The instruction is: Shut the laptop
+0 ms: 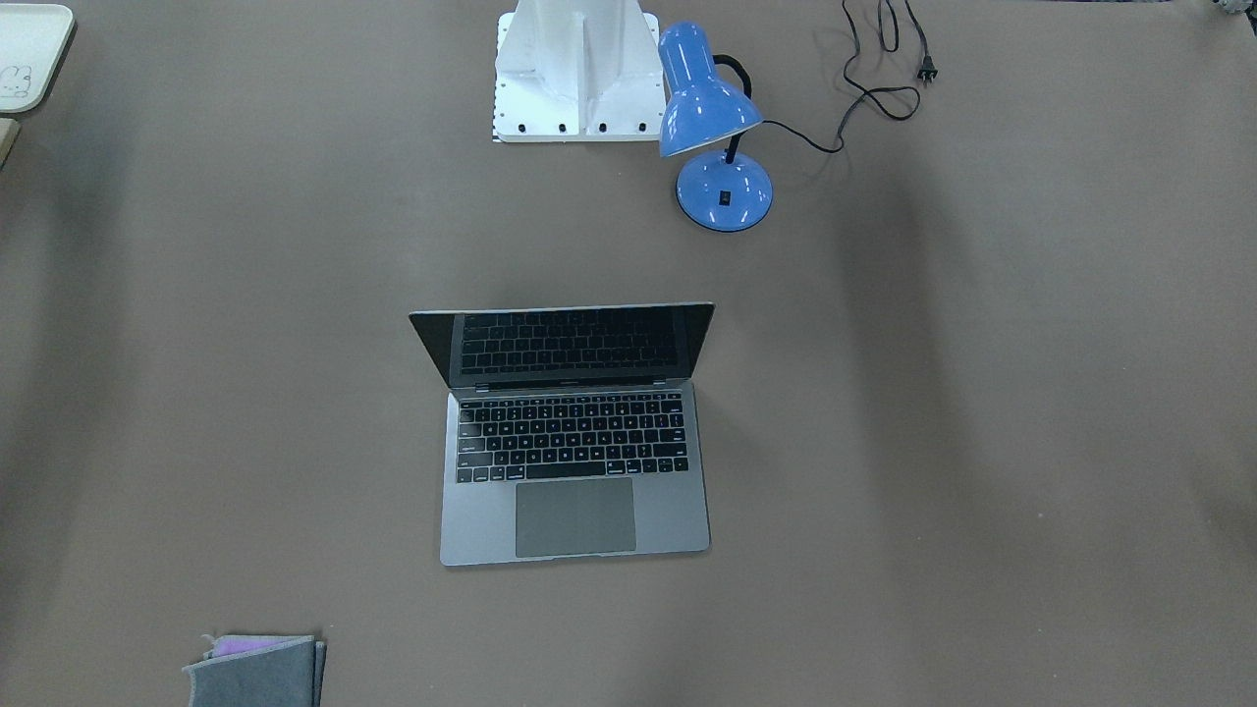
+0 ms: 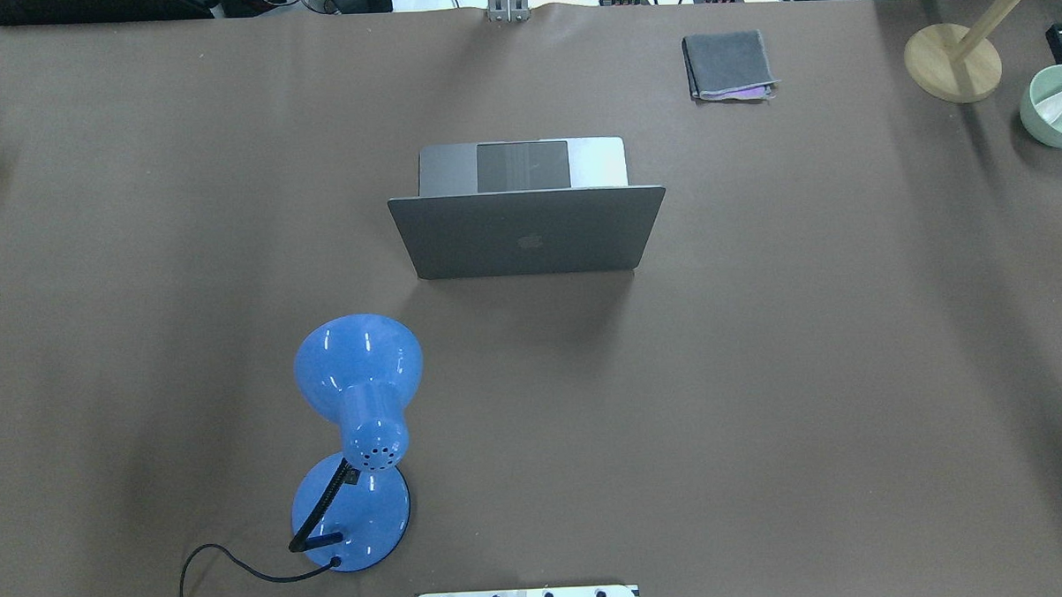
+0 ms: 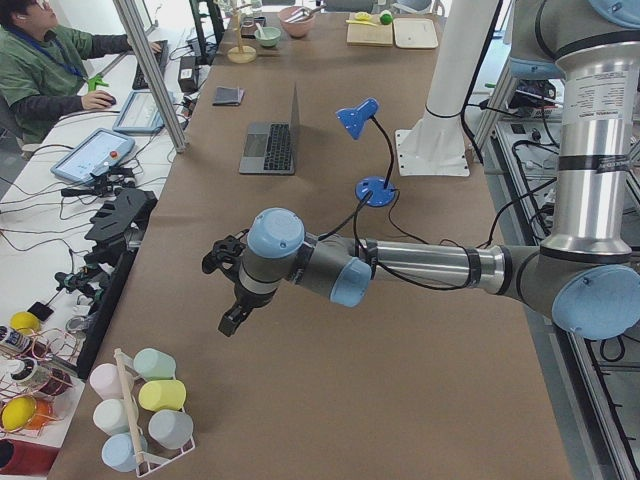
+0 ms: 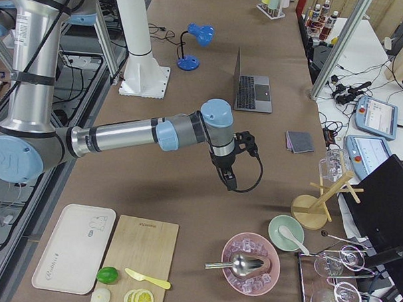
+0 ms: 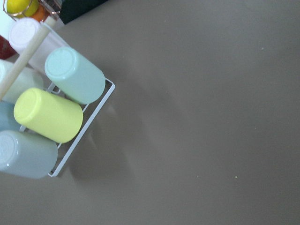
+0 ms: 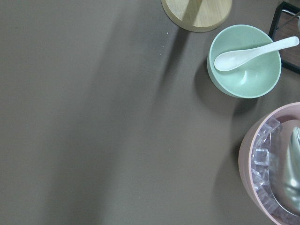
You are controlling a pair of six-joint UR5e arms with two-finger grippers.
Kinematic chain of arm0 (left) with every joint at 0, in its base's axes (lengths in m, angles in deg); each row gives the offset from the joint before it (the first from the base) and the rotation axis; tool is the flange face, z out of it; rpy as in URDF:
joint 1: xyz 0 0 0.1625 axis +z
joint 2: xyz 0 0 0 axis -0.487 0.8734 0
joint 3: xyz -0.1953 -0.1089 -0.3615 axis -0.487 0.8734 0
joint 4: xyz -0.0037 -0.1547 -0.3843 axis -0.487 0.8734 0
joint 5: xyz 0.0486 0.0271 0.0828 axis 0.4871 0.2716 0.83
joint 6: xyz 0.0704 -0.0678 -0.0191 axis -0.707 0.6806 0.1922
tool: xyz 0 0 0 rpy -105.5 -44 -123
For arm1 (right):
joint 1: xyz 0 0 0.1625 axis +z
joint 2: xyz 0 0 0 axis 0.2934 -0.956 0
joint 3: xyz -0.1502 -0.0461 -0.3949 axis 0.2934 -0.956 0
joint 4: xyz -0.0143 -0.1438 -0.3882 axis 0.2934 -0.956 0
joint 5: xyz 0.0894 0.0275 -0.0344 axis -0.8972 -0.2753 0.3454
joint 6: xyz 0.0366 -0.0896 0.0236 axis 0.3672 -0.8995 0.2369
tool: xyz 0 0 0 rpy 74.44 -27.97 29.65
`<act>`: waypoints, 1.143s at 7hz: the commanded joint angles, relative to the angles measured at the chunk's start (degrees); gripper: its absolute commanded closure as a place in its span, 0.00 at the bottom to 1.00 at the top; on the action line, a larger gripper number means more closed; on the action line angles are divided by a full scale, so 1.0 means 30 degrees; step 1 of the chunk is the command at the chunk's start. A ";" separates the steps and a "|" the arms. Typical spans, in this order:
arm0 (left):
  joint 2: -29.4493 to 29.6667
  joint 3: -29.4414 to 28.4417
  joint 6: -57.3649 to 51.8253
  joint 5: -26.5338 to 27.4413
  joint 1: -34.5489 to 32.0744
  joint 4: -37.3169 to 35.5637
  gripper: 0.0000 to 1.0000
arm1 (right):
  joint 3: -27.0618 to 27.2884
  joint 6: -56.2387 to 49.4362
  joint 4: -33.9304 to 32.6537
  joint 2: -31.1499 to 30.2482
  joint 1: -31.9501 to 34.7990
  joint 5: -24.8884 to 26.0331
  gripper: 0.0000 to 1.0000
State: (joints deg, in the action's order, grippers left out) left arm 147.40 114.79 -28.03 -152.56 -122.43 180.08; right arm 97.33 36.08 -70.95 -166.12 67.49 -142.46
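I see the laptop [image 1: 574, 432] open on the counter [image 1: 982, 393]; can't tell if left end effector [image 3: 228, 324] or right end effector [image 4: 230, 184] is clenched.

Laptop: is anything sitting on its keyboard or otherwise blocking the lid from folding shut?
Nothing visible does. The laptop has a bare keyboard and trackpad, so its lid can fold down freely. The blue desk lamp stands apart behind the lid, on the robot's side, outside that path.

Left arm [image 3: 430, 265] and right arm [image 4: 122, 135]: silver tubes, light-blue joint caps, grey housings. Left end effector [image 3: 230, 318] and right end effector [image 4: 230, 184] black, the right apparently trailing a looped black cable. White pedestal [image 1: 576, 69], black screws along the pedestal's base edge.
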 commanded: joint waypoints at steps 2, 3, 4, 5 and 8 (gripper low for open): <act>0.0231 -0.0186 0.0145 -0.0107 0.0449 0.1719 0.01 | 0.0228 0.0066 0.1667 -0.0088 0.0000 -0.0915 0.00; 0.0260 -0.0071 0.1654 -0.0107 0.1090 0.2360 0.01 | 0.0257 0.0066 0.1726 0.0057 -0.0058 -0.1559 0.01; 0.0260 -0.0157 0.4570 -0.0107 0.2140 0.4078 0.01 | 0.0257 0.1632 0.2162 0.0349 -0.0232 -0.2233 0.02; 0.0405 -0.0070 0.7470 -0.0107 0.3311 0.5458 0.02 | 0.0257 0.4374 0.3617 0.0526 -0.1423 -0.2182 0.02; 0.1197 0.0571 1.5266 -0.0136 0.6097 0.8653 0.01 | 0.1216 1.3017 0.5476 0.2193 -0.5638 -0.0115 0.06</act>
State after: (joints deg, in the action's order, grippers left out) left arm 150.58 115.38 8.18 -152.95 -107.40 201.82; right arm 99.00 64.85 -55.76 -161.44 56.02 -146.54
